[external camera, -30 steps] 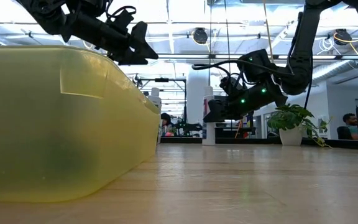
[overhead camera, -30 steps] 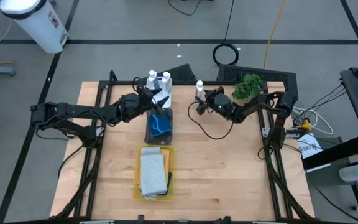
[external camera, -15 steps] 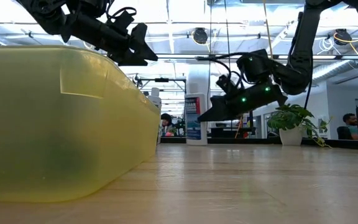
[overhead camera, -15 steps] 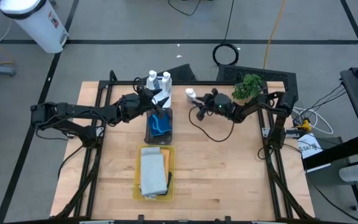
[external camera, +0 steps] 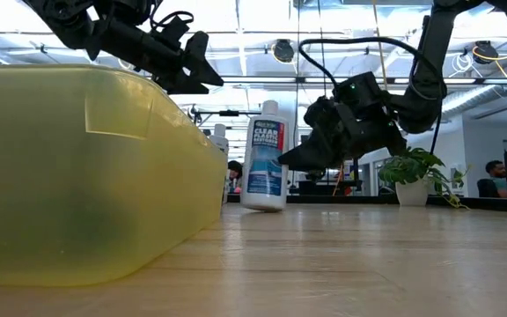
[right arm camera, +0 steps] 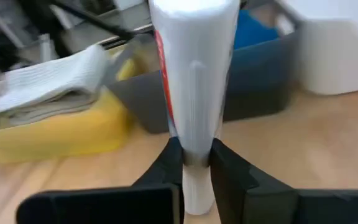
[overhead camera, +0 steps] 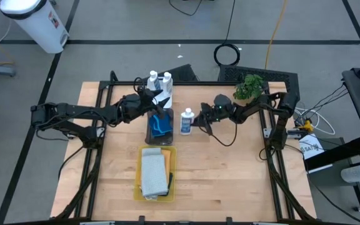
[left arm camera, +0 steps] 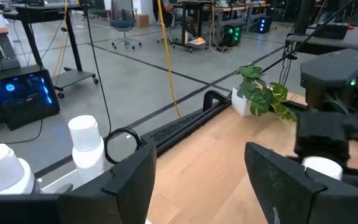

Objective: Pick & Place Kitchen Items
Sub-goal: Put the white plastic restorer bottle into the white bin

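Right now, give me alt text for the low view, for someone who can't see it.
A white bottle with a blue label stands on the wooden table, tilted slightly, with the right end effector closed on it from the side. A translucent yellow tray fills the near left, the left end effector hangs open above it, and a green plant sits behind.

Showing two dark, jointed arms with looping black cables; ending in matte black, wedge-shaped fingers (right arm camera: 229, 171).

Yellow tray (overhead camera: 139, 181), grey tray (overhead camera: 150, 134), plant (overhead camera: 250, 87).
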